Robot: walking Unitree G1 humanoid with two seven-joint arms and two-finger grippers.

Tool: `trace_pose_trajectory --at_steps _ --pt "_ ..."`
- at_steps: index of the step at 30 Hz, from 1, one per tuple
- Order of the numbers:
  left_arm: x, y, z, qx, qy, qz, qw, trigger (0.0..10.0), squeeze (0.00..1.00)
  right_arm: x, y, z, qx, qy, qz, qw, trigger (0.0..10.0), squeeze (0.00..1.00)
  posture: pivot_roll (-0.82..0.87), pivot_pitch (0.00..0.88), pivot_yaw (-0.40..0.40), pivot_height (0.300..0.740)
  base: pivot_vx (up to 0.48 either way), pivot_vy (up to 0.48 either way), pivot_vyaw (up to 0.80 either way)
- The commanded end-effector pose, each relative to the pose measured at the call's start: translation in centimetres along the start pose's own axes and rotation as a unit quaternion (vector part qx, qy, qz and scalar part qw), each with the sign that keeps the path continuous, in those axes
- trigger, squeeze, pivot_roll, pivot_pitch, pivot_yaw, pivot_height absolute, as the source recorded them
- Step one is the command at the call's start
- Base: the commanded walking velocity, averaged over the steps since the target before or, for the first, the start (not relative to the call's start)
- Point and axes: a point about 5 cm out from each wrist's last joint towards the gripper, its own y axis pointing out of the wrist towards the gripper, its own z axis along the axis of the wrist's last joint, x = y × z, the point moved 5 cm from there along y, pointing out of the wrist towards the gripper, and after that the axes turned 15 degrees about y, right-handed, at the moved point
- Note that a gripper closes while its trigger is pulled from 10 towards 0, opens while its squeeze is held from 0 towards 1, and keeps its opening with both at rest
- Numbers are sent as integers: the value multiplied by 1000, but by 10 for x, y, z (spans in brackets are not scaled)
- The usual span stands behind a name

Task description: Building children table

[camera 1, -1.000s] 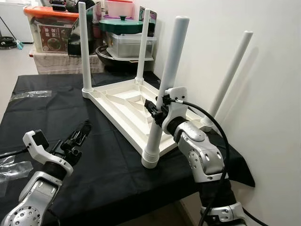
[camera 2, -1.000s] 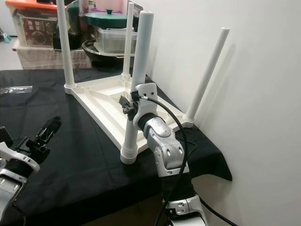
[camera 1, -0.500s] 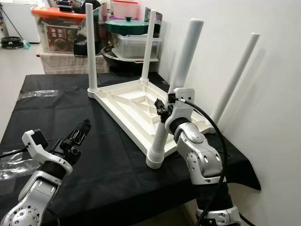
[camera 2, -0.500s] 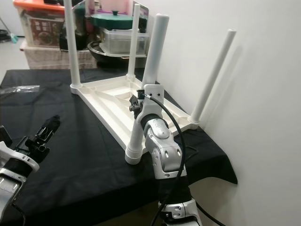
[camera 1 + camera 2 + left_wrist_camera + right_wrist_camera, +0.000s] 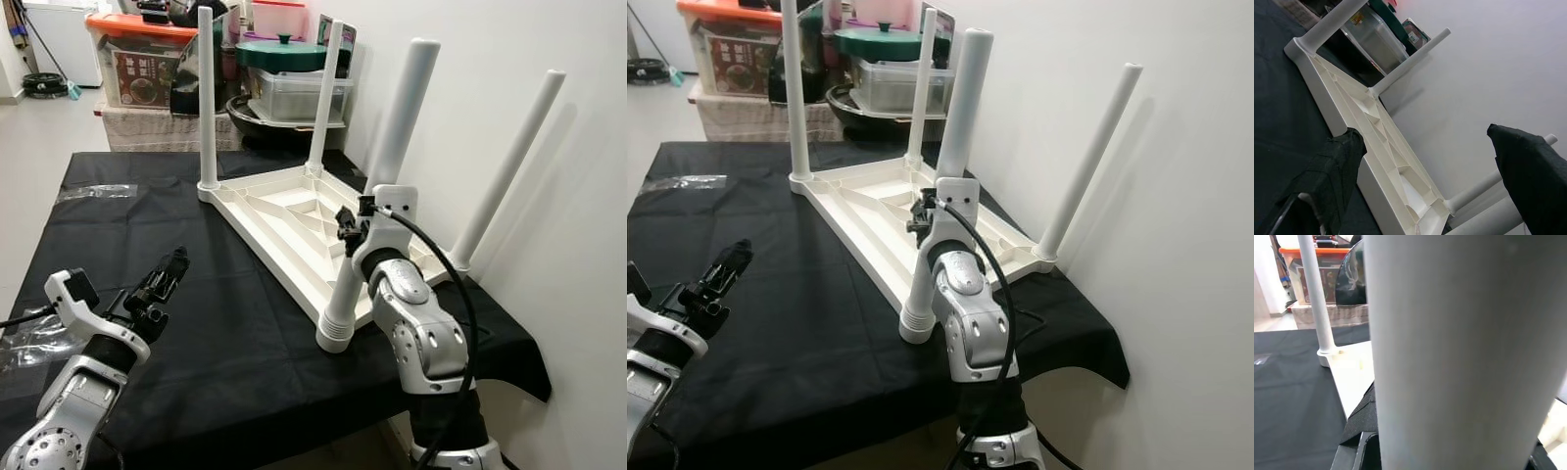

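Black cloth covers the desk (image 5: 245, 343). Nearest, the left tool (image 5: 167, 277) hovers spread and empty. The right tool (image 5: 350, 227) clamps the near leg (image 5: 387, 166), which now leans further toward the wall than a second ago, perhaps seating crookedly. Beyond, the upturned tabletop (image 5: 284, 220) carries three other legs.

- Table (image 5: 284, 211): white plastic, smooth, slightly satin; ribbed underside.
- 4 legs (image 5: 392, 147): the same smooth white plastic, the nearest one ridged at its base.
- Cloth (image 5: 118, 255): black fabric, matt, faintly creased.
- Arms (image 5: 421, 328): silver metal, brushed sheen.
- Right gripper (image 5: 351, 227): black, matt.
- Left gripper (image 5: 162, 284): black fingers with a cloth-like, rough covering.
- Wall (image 5: 490, 88): white, matt.
- Bins (image 5: 147, 64): clear glossy plastic.
- Wrap (image 5: 93, 193): clear, shiny film.
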Motion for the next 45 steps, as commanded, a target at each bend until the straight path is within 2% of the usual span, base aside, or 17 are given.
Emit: trace_pose_trajectory --at_steps 1,9,45 --pt "-2 0 -4 -9 1 0 1000 10000 0 77 -19 -93 -175 -40 -152 972 10000 0 51 0 -94 740 0 0 0" --pt "-1 2 -4 -10 1 -2 1000 10000 0 72 -19 -77 -135 -49 -146 979 10000 0 47 0 -91 740 0 0 0" --pt "-2 4 -6 -13 3 -5 1000 10000 0 62 -17 -60 -101 -51 -123 986 10000 0 42 0 -87 740 0 0 0"
